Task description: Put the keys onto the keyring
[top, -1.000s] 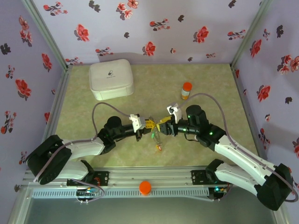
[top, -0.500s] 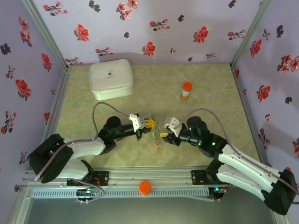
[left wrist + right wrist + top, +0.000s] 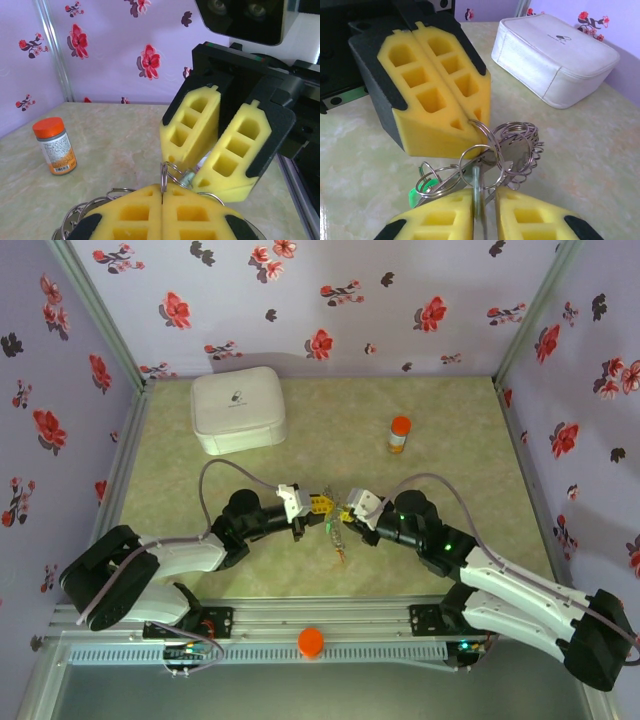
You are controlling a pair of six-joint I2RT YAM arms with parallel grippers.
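Right arm reaches in from the near right. My right pincer (image 3: 193, 176) now sits tip to tip with the left pincer (image 3: 466, 121), well above the table (image 3: 600, 165) between my two bases. A second ago its jaws stood wide; they have since drawn in sharply.

- Left pincer: clenched, pads flush, a loop of the keyring (image 3: 520, 142) nipped at the tip. No change there.
- Right pincer: pads on either side of a key (image 3: 477, 197), whose blade runs down between them. A sliver of gap shows beside the blade, so I cannot tell whether the bite is firm or the jaws are only narrowing.
- Keyring hangs as a bunch of coils between the two tips, off the table.
- A green-headed key (image 3: 417, 196) lies tangled in small rings just beside my right pad.

Judgement: approach is over and the grip on the key is under way. Threading comes next, if that bite holds.
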